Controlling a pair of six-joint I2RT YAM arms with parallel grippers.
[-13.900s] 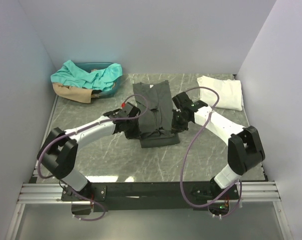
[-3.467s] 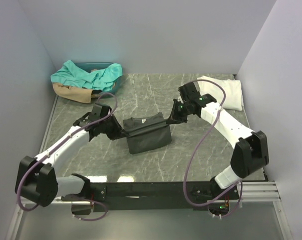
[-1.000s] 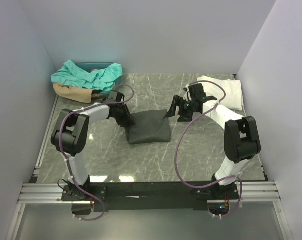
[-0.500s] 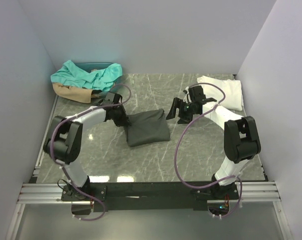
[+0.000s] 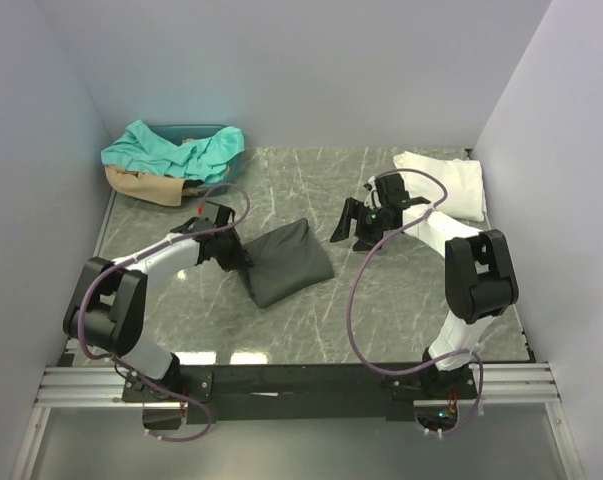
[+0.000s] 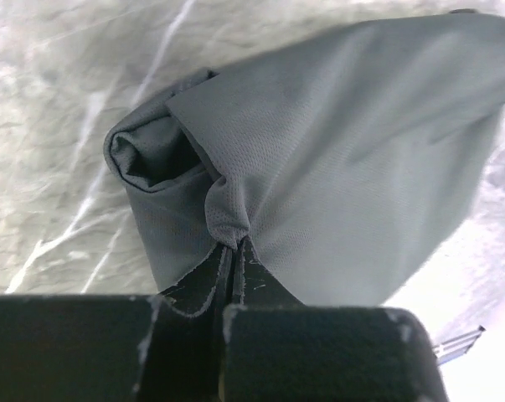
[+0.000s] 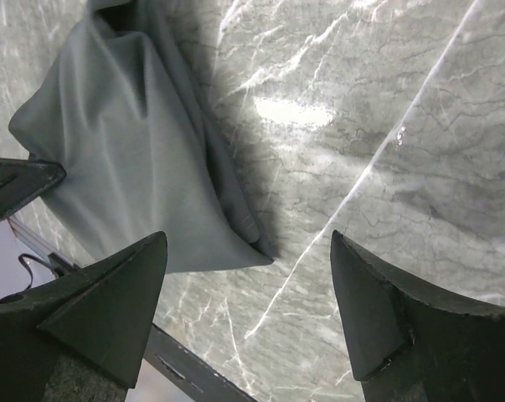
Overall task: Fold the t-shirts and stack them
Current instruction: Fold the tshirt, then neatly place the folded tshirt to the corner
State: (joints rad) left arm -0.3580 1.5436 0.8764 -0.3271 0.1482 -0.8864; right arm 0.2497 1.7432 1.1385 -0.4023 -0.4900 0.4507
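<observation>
**Fig. — Charcoal tee pinched by L gripper; R gripper spread**

Top view, L to R. At approx. 10 o'clock on the table (image 5: 311,325), a teal t-shirt (image 5: 176,148) and a tan t-shirt (image 5: 141,186) lay heaped over a bin (image 5: 229,165). The L gripper (image 5: 233,255) was clamped on the 9 o'clock edge of the charcoal t-shirt (image 5: 286,262). This shirt lay folded and skewed, near table ctr. In the L wrist view, the fingers (image 6: 193,285) met on a puckered bunch of the grey cloth.

The R gripper (image 5: 353,222) sat at approx. 2 o'clock of the charcoal shirt, near it but not touching. Its fingers were wide apart and held nothing. In the R wrist view, one corner of the shirt showed betw. the spread fingers, w/ marbled table beyond. The white t-shirt (image 5: 443,185) lay folded at approx. 2 o'clock on the table, by the R wall (image 5: 571,180).
</observation>
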